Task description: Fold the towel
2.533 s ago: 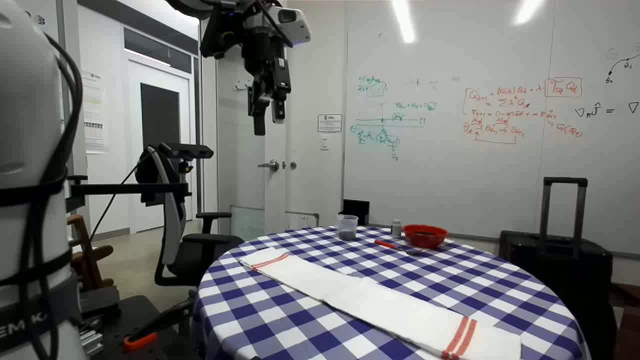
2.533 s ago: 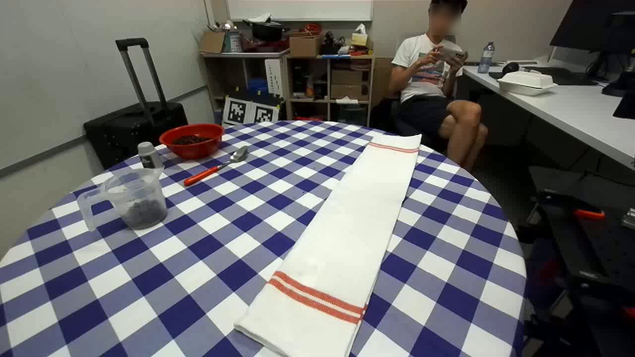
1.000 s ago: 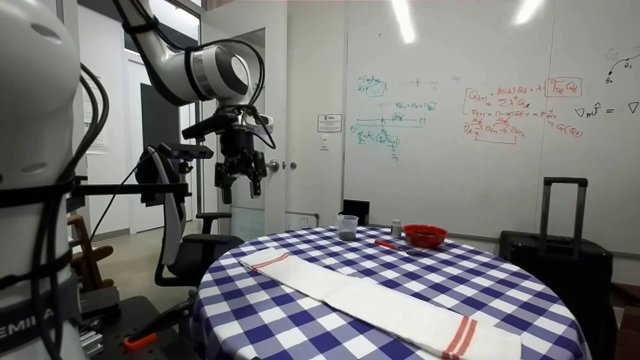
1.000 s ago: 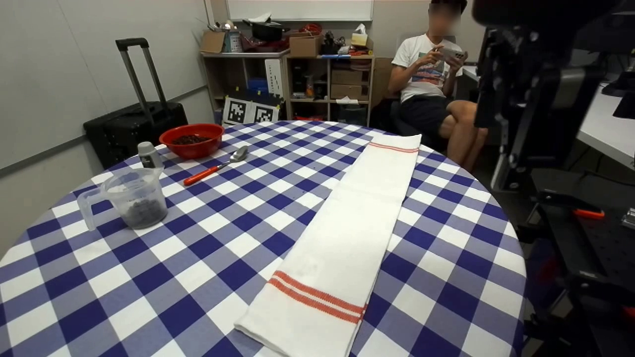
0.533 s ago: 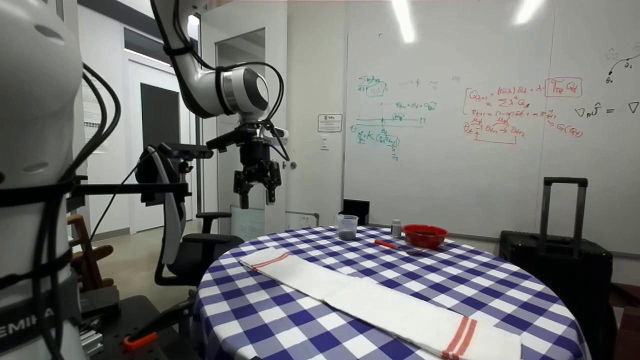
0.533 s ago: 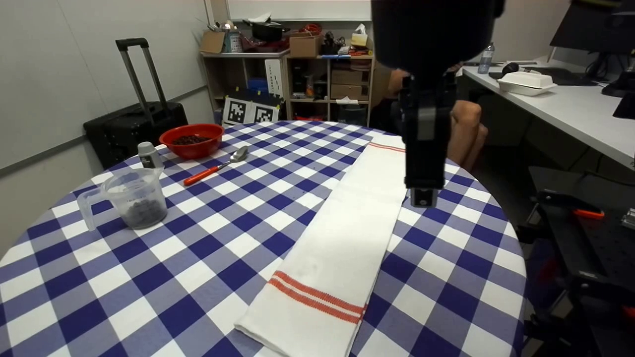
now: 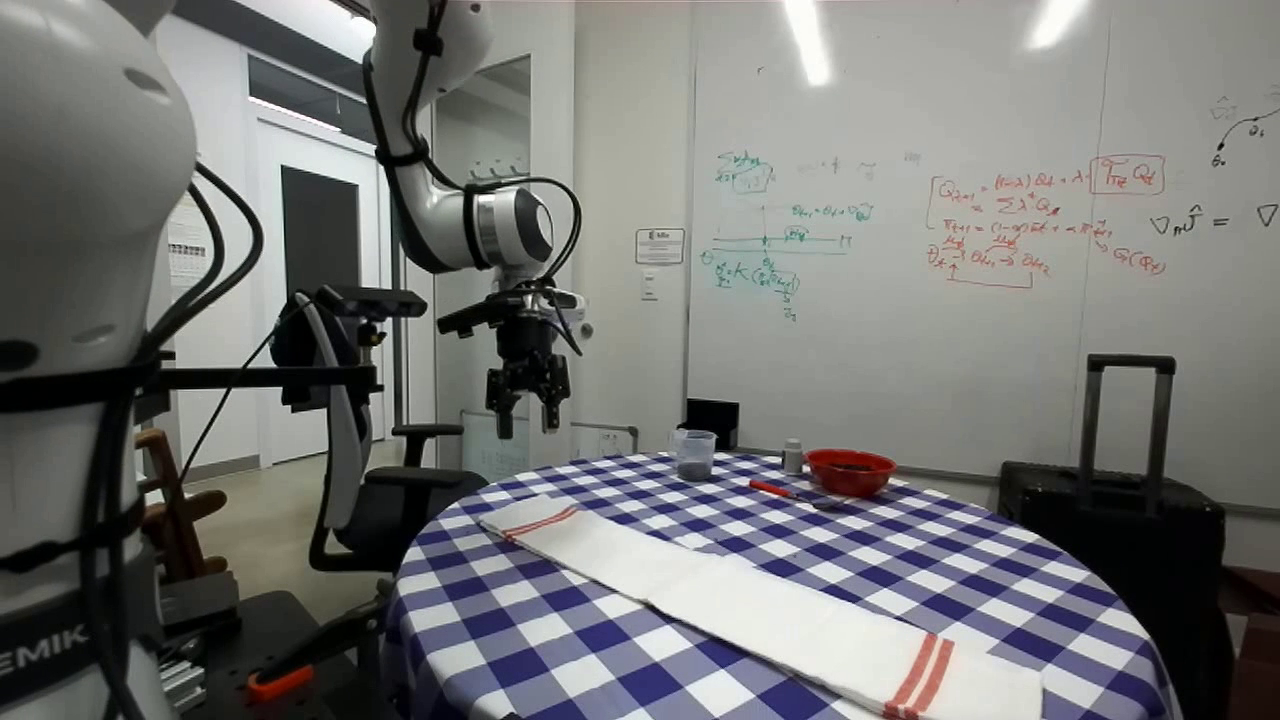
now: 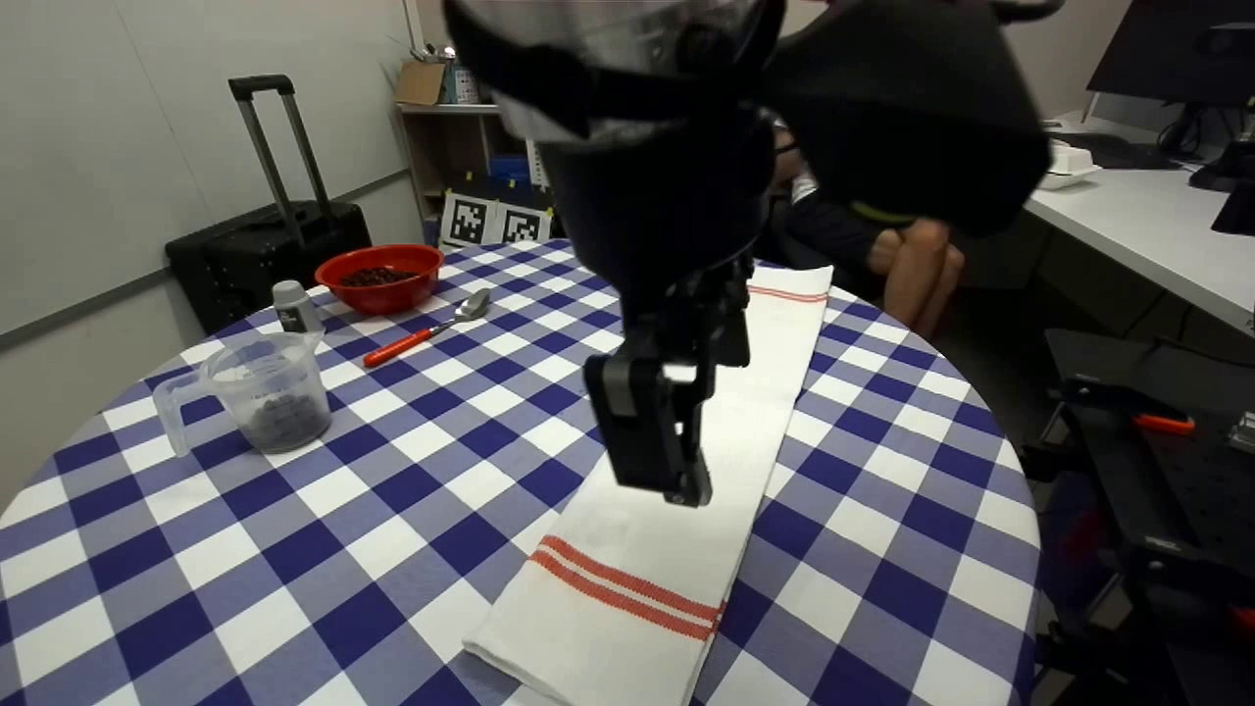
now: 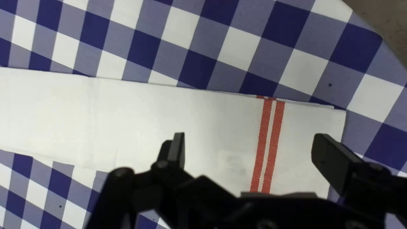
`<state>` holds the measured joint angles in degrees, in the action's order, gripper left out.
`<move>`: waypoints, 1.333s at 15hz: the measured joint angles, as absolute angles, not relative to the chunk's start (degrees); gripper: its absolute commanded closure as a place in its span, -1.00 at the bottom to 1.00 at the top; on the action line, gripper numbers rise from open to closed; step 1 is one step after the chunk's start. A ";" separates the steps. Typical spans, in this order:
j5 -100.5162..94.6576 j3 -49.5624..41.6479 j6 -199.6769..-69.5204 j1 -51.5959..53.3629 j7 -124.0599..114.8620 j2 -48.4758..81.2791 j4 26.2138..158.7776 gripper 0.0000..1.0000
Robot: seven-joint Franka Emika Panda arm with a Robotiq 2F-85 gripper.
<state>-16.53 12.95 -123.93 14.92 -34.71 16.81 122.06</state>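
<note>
While the arm [image 7: 440, 228] bends out over the worktop [image 7: 600, 650], its tool [image 7: 528, 428] points down, released, with the two fingers [image 9: 334, 159] spread well apart. It hangs above one end of the towel [image 7: 740, 600], raised apart from it. Seen in the wrist view, a pair of red stripes [image 9: 261, 146] crosses the towel between those fingers, and a lower layer peeks out along the long edge beside the stripes. The towel lies flat on the worktop as a long, narrow strip, with a similar pair of stripes at its opposite end and a faint crease across it. Blue and white checks cover the worktop. Well apart from the towel stands a see-through measuring cup [image 8: 265, 382] with something dark in it; a small bottle [image 8: 296, 307] stands between the cup and a red bowl [image 8: 387, 299] that holds small dark bits. Near the bowl lies a spoon [image 8: 425, 335], its red handle towards the cup. Past the worktop, a black suitcase [image 7: 1110, 540] with its handle raised stands by a whiteboard [image 7: 900, 340] marked with handwriting. Someone's bare legs [image 8: 917, 270] show in an exterior view, the upper body mostly hidden behind the arm.
</note>
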 measured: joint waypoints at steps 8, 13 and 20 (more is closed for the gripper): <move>-17.31 7.61 -123.49 21.41 -39.80 30.38 108.41 -1.00; -17.34 4.49 -123.48 24.41 -39.81 38.01 102.10 -1.00; -16.92 3.29 -122.55 26.78 -41.80 45.94 93.87 -0.96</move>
<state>-16.92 3.29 -122.55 26.78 -41.80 45.94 93.87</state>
